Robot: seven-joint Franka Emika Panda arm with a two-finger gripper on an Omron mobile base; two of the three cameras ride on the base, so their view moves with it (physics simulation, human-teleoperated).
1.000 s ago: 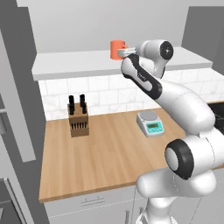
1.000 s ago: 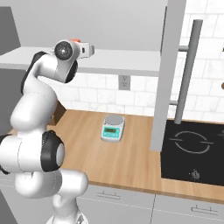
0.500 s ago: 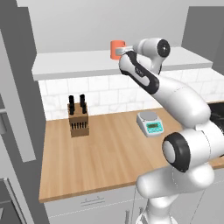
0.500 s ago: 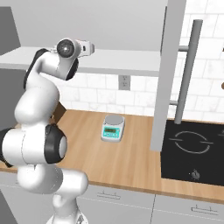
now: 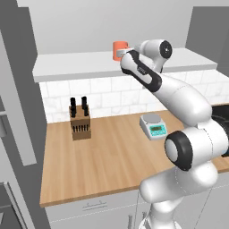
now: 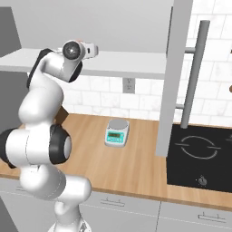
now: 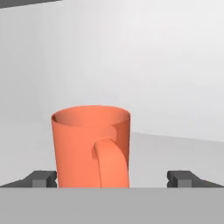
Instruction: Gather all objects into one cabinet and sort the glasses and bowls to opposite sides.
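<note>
A coral-orange mug [image 7: 89, 146] stands upright on the pale grey shelf [image 7: 175, 148], its handle [image 7: 111, 164] turned toward the hand camera. My gripper [image 7: 113, 179] is open. Its fingertips [image 7: 41, 178] stand on either side of the mug's base, with the mug nearer the left one and touching neither. From the left base, the mug [image 5: 119, 47] sits on the cabinet's shelf [image 5: 80, 67] with my gripper [image 5: 120, 55] right against it. From the right base, my hand [image 6: 93, 49] reaches over the shelf [image 6: 131, 63] and hides the mug.
The grey cabinet door [image 6: 174, 77] with its long bar handle [image 6: 195, 72] stands open at the right. Below on the wooden counter [image 5: 107, 156] are a knife block [image 5: 80, 121] and a kitchen scale [image 6: 117, 132]. A black cooktop [image 6: 199, 154] lies at the right.
The hand has moved forward along the shelf to the mug, whose base now sits between the fingers. The gripper has stayed open.
</note>
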